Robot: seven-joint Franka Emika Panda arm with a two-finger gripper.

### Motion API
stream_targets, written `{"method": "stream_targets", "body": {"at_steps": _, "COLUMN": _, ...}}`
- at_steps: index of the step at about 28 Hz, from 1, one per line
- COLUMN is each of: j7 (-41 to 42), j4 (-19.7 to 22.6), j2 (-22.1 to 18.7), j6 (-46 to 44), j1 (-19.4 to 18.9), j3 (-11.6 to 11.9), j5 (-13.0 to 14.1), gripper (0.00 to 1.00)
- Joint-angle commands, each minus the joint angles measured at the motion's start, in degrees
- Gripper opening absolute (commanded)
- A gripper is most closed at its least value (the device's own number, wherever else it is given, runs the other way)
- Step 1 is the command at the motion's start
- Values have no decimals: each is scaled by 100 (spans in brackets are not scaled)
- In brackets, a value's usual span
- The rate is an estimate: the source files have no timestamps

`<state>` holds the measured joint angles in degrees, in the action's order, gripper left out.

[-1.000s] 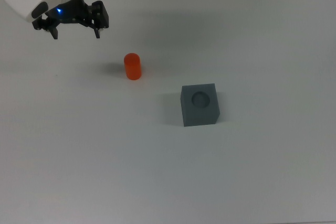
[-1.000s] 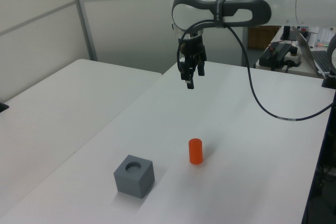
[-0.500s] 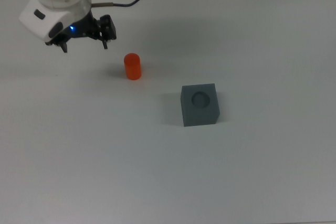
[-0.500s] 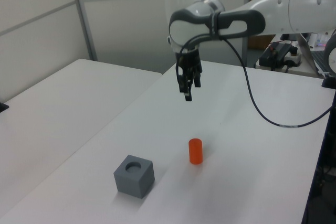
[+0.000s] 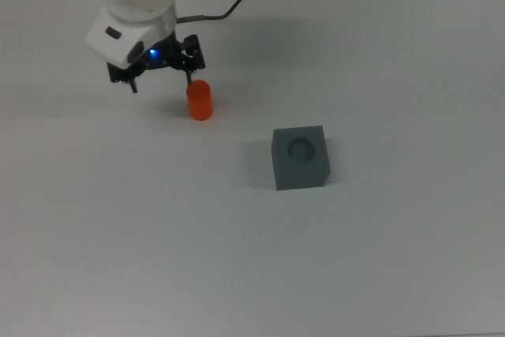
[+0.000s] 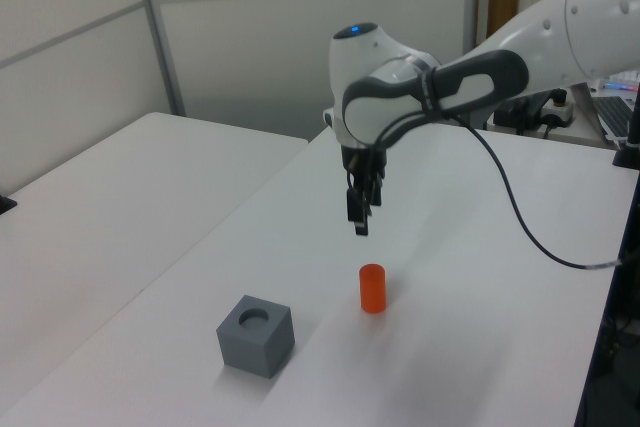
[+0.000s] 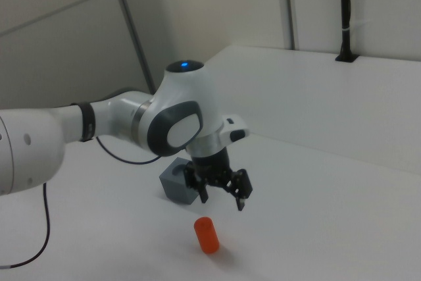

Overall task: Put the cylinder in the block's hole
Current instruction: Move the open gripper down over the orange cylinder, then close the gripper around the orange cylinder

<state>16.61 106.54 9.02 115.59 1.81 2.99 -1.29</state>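
Arm reached out low, gripper pointed down.

Gripper [image 5: 160,82] [image 6: 360,219] [image 7: 222,199] hung in the air with its two dark fingers spread apart, nothing between them. Wrist turned downward under a white, rounded joint housing showing a small blue light. White forearm with a grey band ran back toward the left view's right; a black cable trailed from the wrist.

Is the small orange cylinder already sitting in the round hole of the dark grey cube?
No, the small orange cylinder stands on the white table, apart from the dark grey cube, whose hole is empty.
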Motion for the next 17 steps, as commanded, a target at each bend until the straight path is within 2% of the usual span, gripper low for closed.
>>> {"method": "stream_targets", "body": {"at_steps": 1, "j7": 105, "j4": 596, "j2": -251, "j6": 271, "j1": -31, "j3": -132, "j5": -12, "gripper": 100}}
{"method": "stream_targets", "body": {"at_steps": 17, "j7": 79, "j4": 631, "j2": 215, "j6": 288, "j1": -330, "j3": -141, "j5": -231, "gripper": 100}}
